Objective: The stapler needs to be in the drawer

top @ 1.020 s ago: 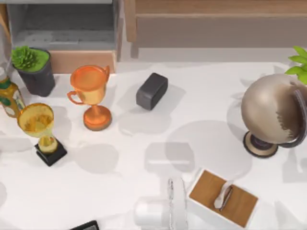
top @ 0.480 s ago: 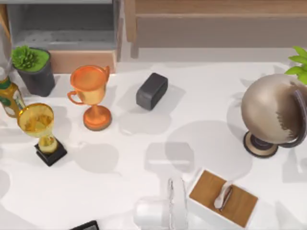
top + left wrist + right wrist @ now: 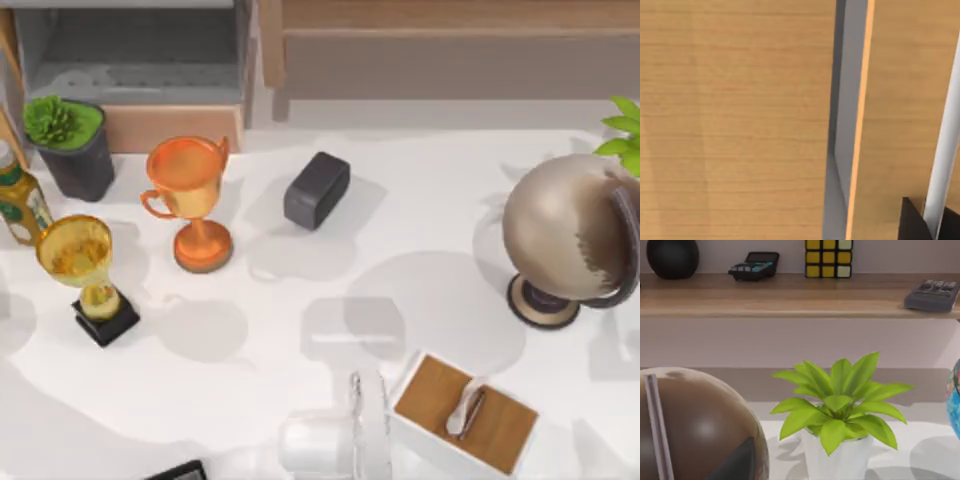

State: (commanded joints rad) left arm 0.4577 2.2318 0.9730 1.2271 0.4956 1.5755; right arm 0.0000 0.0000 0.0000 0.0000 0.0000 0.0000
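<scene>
The boxy drawer with grey inner walls and a light tan wooden front panel [image 3: 170,125] stands partly open at the far left of the white tabletop [image 3: 400,230], its grey floor bare as far as the top view shows. The chunky dark grey stapler lies towards the far edge of the tabletop, near the middle and apart from the drawer, all of it in sight. So the drawer part looks still under way, in my judgement, while the whole carry is left: grasp the stapler, lift it past the clutter and set it inside. Left of the stapler stand an orange trophy cup [image 3: 190,200], a golden trophy on a black base [image 3: 85,265], a dark pot with a green succulent [image 3: 68,140] just in front of the drawer's panel, and a bottle with a green label [image 3: 20,200]; the chunky dark grey rounded block [image 3: 316,189] further right is the stapler. A brown globe on a stand [image 3: 565,240] fills the right side, and a white box with a wooden top [image 3: 465,412] lies near the front. The left jaws are closed around the drawer's grey bar handle, and the right pair can't be judged open or closed; the left wrist view faces tan wood panels at close range, the right wrist view a leafy green plant in a white pot [image 3: 837,415]. No brand or writing can be read; the bottle's label is too small.
</scene>
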